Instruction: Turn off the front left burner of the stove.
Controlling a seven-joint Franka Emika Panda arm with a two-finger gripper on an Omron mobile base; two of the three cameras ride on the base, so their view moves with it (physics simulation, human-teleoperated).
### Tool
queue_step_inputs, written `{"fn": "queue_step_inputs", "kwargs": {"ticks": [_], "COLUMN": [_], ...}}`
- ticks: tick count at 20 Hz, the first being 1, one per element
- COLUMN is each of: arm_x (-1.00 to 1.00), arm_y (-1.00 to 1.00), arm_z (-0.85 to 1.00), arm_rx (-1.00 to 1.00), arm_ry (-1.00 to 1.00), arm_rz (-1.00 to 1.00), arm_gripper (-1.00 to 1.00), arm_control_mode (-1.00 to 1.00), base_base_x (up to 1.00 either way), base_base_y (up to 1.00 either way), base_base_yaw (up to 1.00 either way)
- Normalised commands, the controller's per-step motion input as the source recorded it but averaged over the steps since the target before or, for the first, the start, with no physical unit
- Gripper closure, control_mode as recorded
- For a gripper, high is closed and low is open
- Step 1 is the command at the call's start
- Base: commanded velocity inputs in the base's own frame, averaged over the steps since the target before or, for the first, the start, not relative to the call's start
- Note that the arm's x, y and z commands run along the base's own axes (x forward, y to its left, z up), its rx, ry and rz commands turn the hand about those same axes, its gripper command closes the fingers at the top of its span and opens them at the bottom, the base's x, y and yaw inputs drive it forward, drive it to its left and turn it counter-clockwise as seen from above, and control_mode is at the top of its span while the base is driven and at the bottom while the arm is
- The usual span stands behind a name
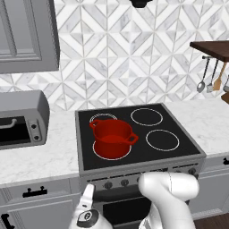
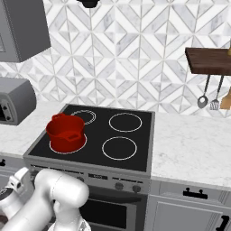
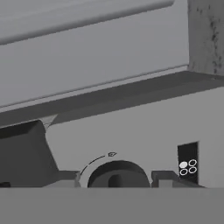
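The stove (image 1: 188, 152) (image 2: 145, 149) is a grey steel range with a black glass top. A red pot (image 1: 112, 135) (image 2: 66, 129) stands on the front left burner (image 1: 112, 159) (image 2: 63, 151), whose thin white ring shows around the pot's base. My gripper (image 1: 87, 193) (image 2: 17, 179) hangs low at the left end of the stove's front panel. In the hand view, my gripper (image 3: 116, 177) is open, with a dark round knob (image 3: 117, 174) between its two fingertips (image 3: 65, 177). A black arc and a pointer mark curve over that knob.
A grey toaster oven (image 1: 20, 118) (image 2: 13, 100) sits on the counter left of the stove. More dark knobs (image 1: 124, 182) (image 2: 119, 185) run along the front panel above the oven door. Utensils (image 1: 209, 82) (image 2: 208, 97) hang under a wooden shelf at the right.
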Motion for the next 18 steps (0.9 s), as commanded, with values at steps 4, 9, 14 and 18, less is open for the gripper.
{"fn": "queue_step_inputs", "kwargs": {"ticks": [4, 9, 14, 18], "arm_x": [-0.03, -0.02, 0.00, 0.00], "arm_y": [-0.17, -0.25, -0.28, -0.33], "arm_z": [0.26, 0.26, 0.19, 0.14], "arm_rx": [0.47, 0.56, 0.60, 0.56], "arm_ry": [0.11, 0.10, 0.09, 0.09], "arm_rz": [-0.14, -0.15, -0.17, -0.19], "arm_gripper": [1.00, 1.00, 1.00, 1.00], "arm_control_mode": [-1.00, -1.00, -1.00, -1.00], "base_base_x": [0.00, 0.00, 0.00, 0.00], "base_base_y": [0.00, 0.00, 0.00, 0.00], "base_base_yaw": [0.00, 0.00, 0.00, 0.00]}}
